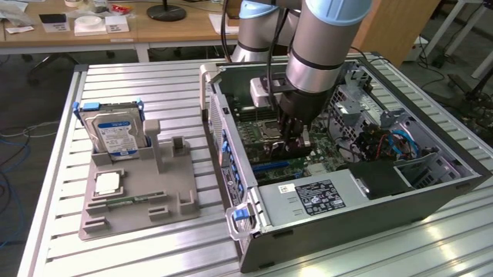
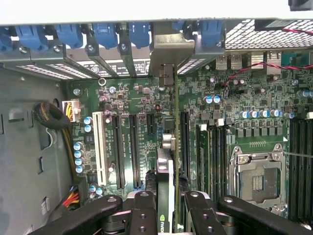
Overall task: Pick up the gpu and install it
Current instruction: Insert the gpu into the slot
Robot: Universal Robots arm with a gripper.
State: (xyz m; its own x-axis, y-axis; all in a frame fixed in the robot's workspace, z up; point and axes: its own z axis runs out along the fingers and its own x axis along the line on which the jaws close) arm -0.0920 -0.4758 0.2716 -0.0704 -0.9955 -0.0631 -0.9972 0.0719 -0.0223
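Currently the gpu stands on edge over the motherboard inside the computer case, bracket end toward the blue latches; I see my claw clenched on it.

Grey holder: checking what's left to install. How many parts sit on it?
3: the hard drive upright at its far end, a pale square part lying flat midway, a green memory stick nearer the camera.

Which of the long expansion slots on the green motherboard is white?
The outermost white plastic slot, beside the row of blue capacitors; the other long slots are black.
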